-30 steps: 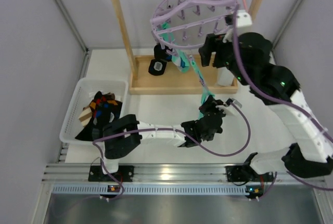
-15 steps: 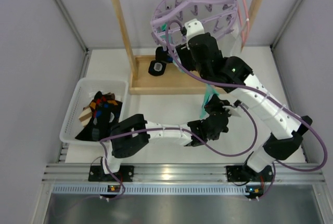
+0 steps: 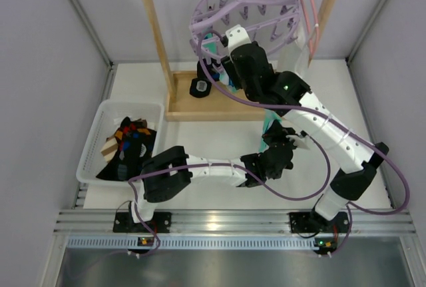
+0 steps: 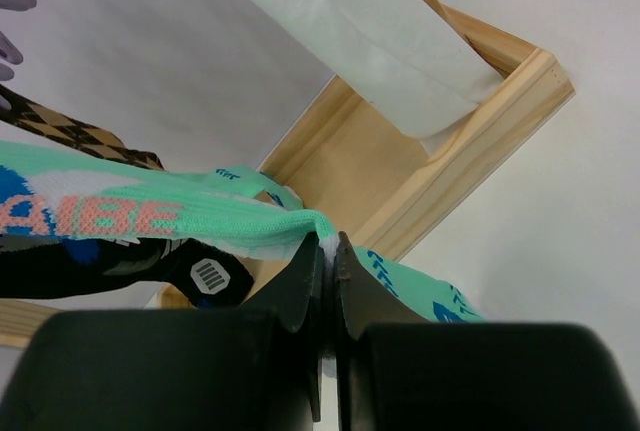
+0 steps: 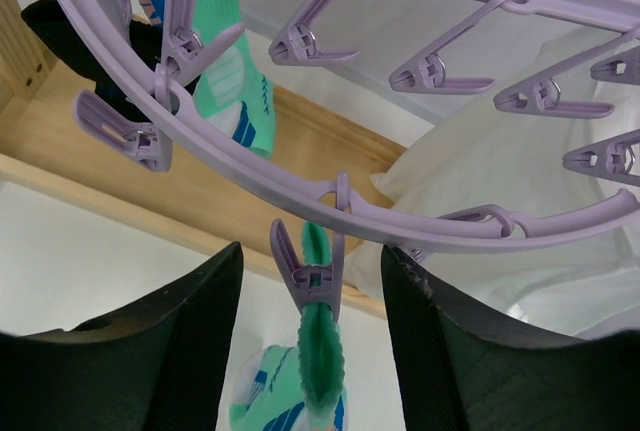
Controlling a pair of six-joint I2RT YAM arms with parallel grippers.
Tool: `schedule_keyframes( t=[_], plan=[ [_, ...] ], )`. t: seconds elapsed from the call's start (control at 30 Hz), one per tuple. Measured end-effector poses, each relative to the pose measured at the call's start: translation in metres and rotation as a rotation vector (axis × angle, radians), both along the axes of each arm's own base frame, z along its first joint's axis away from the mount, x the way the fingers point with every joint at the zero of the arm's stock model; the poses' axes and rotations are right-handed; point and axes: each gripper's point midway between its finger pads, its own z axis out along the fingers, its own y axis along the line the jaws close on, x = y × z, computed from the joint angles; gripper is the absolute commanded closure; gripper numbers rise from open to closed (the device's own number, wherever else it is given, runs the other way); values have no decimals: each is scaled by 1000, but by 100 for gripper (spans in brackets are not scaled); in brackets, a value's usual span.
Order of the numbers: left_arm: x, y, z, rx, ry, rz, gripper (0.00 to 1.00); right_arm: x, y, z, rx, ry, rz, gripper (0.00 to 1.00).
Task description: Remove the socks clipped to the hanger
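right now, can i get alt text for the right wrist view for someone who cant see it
The right gripper hangs open, its two black fingers either side of a lilac peg that clips a mint-green sock to the hanger ring. A second sock hangs clipped at upper left; a white garment and a wooden base lie behind.

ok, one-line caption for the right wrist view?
Right tool open, straddling the lilac peg that clips a mint-green sock to the hanger.
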Motion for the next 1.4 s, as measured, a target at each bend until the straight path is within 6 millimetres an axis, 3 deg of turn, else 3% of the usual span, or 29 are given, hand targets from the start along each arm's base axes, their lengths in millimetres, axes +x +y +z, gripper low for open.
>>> schedule_keyframes(
  t=[0.23,0.6,0.83,0.97,1.03,1.13,1.3,1.4],
  plan=[
    [0,0,0,0,0,0,100,7,6,-3,1,-16,-3,53],
    [0,0,0,-2,0,0,100,12,12,-18,4,-19,-12,54],
    [0,0,0,-13,5,1,100,17,6,-28,-14,-46,-59,72],
    [0,0,0,-19,7,1,100,20,3,-21,-2,-77,-86,70],
    [-1,1,0,-21,8,1,100,20,0,-18,-1,-88,-96,78],
    [-1,2,0,-25,11,-3,100,21,-1,-15,8,-102,-105,98],
    [-2,3,-8,-42,31,-14,100,21,4,-10,37,-118,-101,99],
    [-2,13,-20,-61,61,-9,100,20,6,-9,46,-118,-90,89]
  ],
)
